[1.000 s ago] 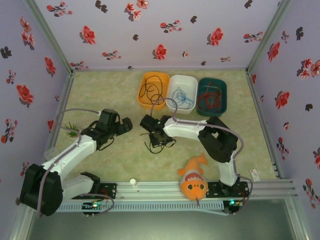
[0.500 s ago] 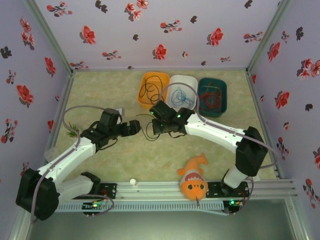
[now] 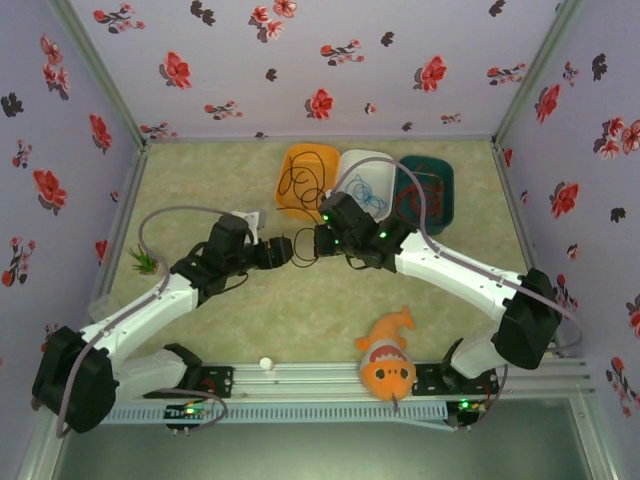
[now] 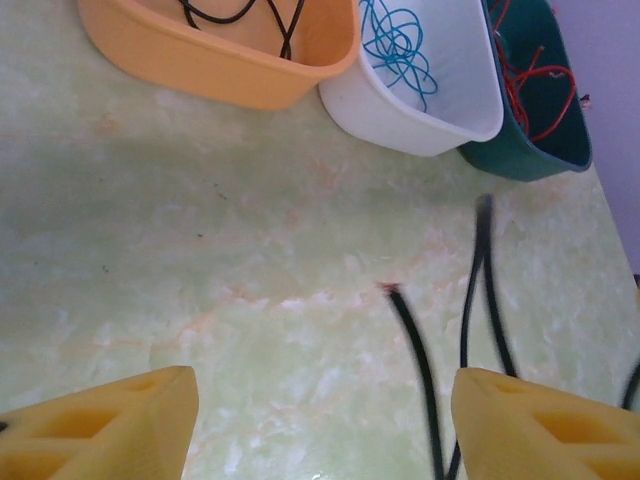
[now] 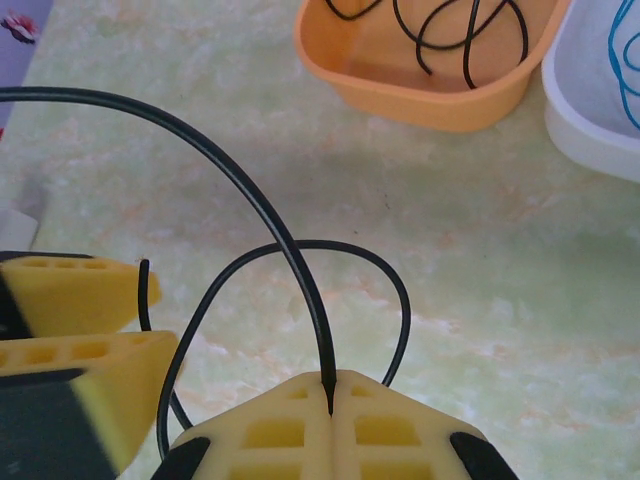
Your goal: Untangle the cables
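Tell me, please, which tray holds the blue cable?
The white tray, in the middle of the row, holds the blue cable; the orange tray has black cable and the green tray red cable.

Black cable (image 4: 484, 225) blurred, cut off at the left-wrist view's bottom edge.

Soft, even light; faint shadow beneath the orange tray (image 4: 200, 65). Left wrist view: black cable (image 4: 483, 230) motion-blurred.
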{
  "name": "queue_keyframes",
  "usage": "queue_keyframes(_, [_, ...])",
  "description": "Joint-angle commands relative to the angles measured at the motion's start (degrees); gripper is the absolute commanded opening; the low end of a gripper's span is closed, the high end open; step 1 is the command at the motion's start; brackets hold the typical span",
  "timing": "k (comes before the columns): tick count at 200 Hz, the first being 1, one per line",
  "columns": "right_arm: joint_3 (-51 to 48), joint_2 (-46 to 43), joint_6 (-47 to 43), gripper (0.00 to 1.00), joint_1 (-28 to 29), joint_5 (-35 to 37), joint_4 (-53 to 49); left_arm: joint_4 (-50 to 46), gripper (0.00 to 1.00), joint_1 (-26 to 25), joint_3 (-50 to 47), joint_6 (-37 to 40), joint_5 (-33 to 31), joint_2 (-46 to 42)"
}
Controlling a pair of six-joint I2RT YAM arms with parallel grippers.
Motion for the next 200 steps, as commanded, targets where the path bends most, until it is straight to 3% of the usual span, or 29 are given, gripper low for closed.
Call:
queue_keyframes(1, [-0.7,-2.1,0.7,0.0,-1.2,0.9,2.9,4.5,0.6,-0.3,-0.4,-1.0,0.1,1.7])
queue_keyframes(40, [0.7,-3.7,-0.9,0.0,-3.3,3.6,3.1,2.2,0.35,0.7,-1.8,-5.7,-9.0,3.5])
queue_keyframes(58, [2.1,-4.1,-2.5,0.0,-4.9,4.4,3.7,-0.3,0.33,3.5,-2.7,-8.5,-11.3,4.0])
queue_keyframes(65, [2.9,-4.1,-3.0,0.0,-5.7,4.6,3.8,0.0,0.38,4.4,-3.4,-9.1,-11.0,3.7])
queue_keyframes(81, [5.6,-2.8,-4.9,0.0,-7.2,5.0,3.7,1.1,0.63,5.5,-3.9,-8.7,-10.6,2.1])
queue_keyframes(101, [11.0,0.4,-8.0,0.0,-8.7,6.6,2.7,0.6,0.77,6.0,-3.3,-7.6,-11.4,0.0])
queue_keyframes(161, [30.5,15.4,-13.5,0.0,-13.0,9.0,0.8,-3.9,0.99,9.8,-4.2,-8.8,-14.3,-4.5])
queue_keyframes(200, [40.8,25.8,-13.9,0.0,-15.3,8.0,0.0,-5.8,1.0,10.3,-4.0,-7.6,-14.3,-5.4])
